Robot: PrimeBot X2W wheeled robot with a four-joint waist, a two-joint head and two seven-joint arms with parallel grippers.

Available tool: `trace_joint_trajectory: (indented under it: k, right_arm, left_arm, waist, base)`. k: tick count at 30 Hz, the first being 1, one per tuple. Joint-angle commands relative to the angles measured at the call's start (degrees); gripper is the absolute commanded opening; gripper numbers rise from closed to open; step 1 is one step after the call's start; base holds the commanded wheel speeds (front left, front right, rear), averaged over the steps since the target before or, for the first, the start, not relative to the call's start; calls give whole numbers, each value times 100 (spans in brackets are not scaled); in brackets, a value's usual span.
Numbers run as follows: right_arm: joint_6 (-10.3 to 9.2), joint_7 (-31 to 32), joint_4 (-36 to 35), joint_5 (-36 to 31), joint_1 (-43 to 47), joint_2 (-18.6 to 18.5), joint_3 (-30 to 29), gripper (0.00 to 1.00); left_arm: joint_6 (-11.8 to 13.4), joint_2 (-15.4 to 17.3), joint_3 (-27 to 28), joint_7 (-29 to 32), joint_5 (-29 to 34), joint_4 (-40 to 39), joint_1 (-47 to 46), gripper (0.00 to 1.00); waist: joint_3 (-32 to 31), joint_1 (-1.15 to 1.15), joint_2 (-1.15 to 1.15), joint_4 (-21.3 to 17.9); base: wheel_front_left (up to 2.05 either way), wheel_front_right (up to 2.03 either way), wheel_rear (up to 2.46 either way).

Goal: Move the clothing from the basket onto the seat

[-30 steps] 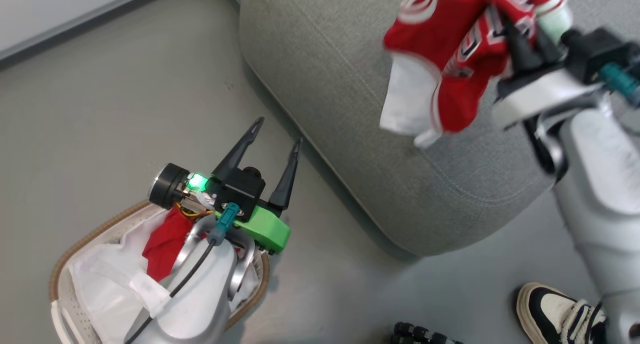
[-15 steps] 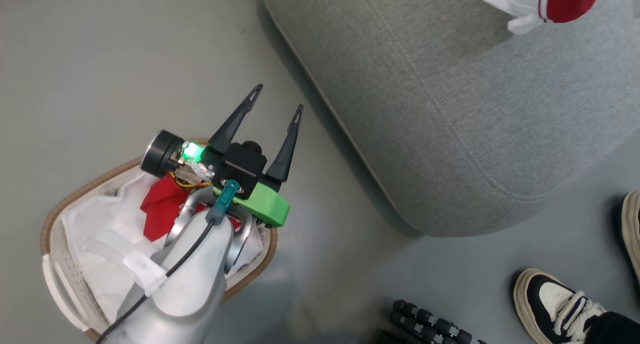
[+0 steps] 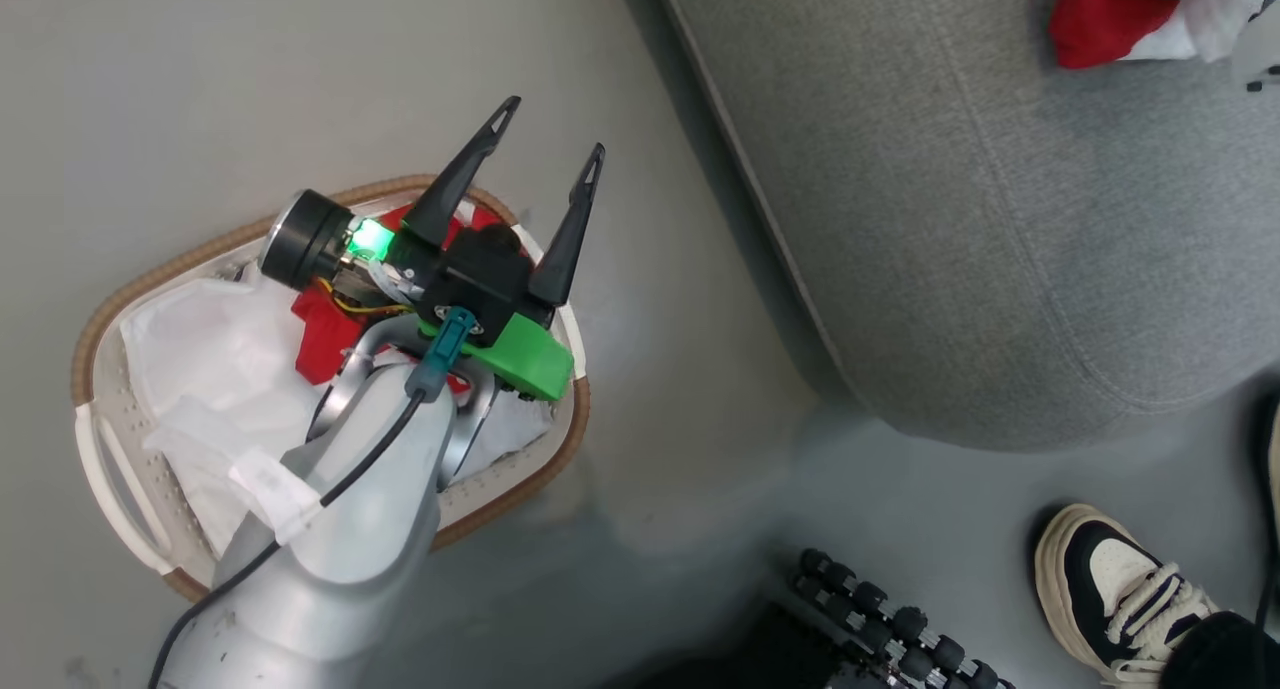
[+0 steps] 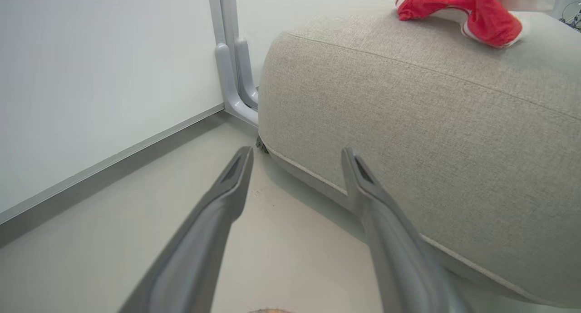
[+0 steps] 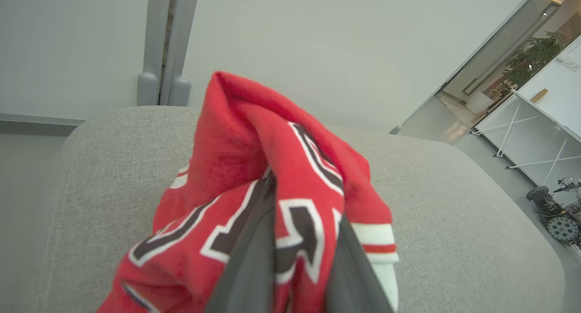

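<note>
**Head view.** Left gripper [image 3: 553, 129]: fingers spread wide, nothing held, over the basket [image 3: 100, 459]. Red clothing [image 3: 320, 334] lies inside beside a white sheet [image 3: 210, 369]; expect to fetch it next. Jersey [image 3: 1100, 19]: a second ago it hung in the air, now it rests on the seat [image 3: 1000, 219] at the top right, so this delivery looks nearly done.

**Left wrist view.** Jersey [image 4: 472, 8]: a low heap on the seat top, long axis running across your view.

**Right wrist view.** Right gripper [image 5: 299, 222]: fingers narrowly parted, pinching a fold of jersey. The fold peaks away from you, lettering upward.
</note>
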Motion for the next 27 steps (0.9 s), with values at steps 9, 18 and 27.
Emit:
trace_joint_trajectory:
  k: [9, 18, 27]
  right_arm:
    - [-8, -27, 231, -119, 491, 170, -560, 100]
    - [-8, -27, 72, -121, 1128, 343, -805, 100]
    - [-8, -27, -268, -76, 1900, 413, -655, 100]
  left_arm:
    - [109, 148, 69, -5, -43, 74, -170, 100]
    - [266, 140, 169, -5, -141, 35, 111, 100]
    - [497, 104, 460, -5, -315, -83, 543, 100]
  waist:
    - [220, -1, 0, 218]
    - [-225, -1, 0, 223]
    - [-875, -1, 0, 411]
  base:
    - [0, 0, 0]
    - [0, 0, 0]
    - [0, 0, 0]
